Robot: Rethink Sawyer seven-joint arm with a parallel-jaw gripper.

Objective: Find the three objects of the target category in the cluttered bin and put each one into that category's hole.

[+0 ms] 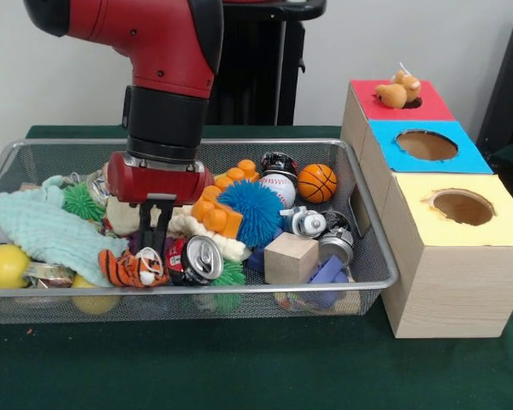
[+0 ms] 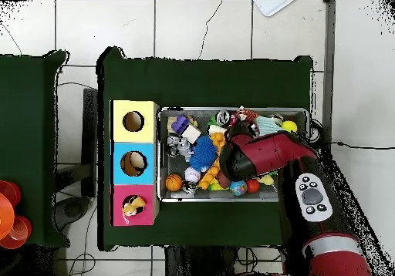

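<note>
Silver wire-mesh bin [image 1: 372, 224]: one, sitting on the green-covered table [image 1: 239, 367], crowded with clutter.
Red and black arm: one, reaching down into the bin's left half in the front view; in the overhead view it is covering the bin's middle.
Gripper [image 1: 156, 224]: its two black fingers are hanging close together, nearly parallel, with only a narrow slot between them and the striped toy gripped; the tips are on it.
Orange plush tiger with black stripes [image 1: 132, 267]: one, lying on its side against the bin's near wall, touching the crushed can.
Tan-brown plush animal [image 1: 398, 90]: one, sitting on the red box top, partly over the hole [image 1: 413, 102]; the overhead view is showing it there too [image 2: 133, 206].
Third plush: I cannot tell which item, if any, it is.
Light wooden boxes: three in a row beside the bin, topped red, blue [image 1: 427, 147] and yellow [image 1: 462, 207], each with one round cut-out.
Crushed red drinks can [image 1: 197, 259]: one, silver end facing the camera.
Spiky rubber balls: three showing, one blue [image 1: 255, 211], two green [image 1: 83, 203].
Orange mini basketball [image 1: 316, 182]: one, beside a white baseball [image 1: 279, 188].
Plain wooden cube [image 1: 291, 257]: one, near the front wall.
Mint-green cloth [image 1: 47, 229]: one, draped at the left.
Yellow balls [image 1: 3, 266]: two, near the front wall at the left.
</note>
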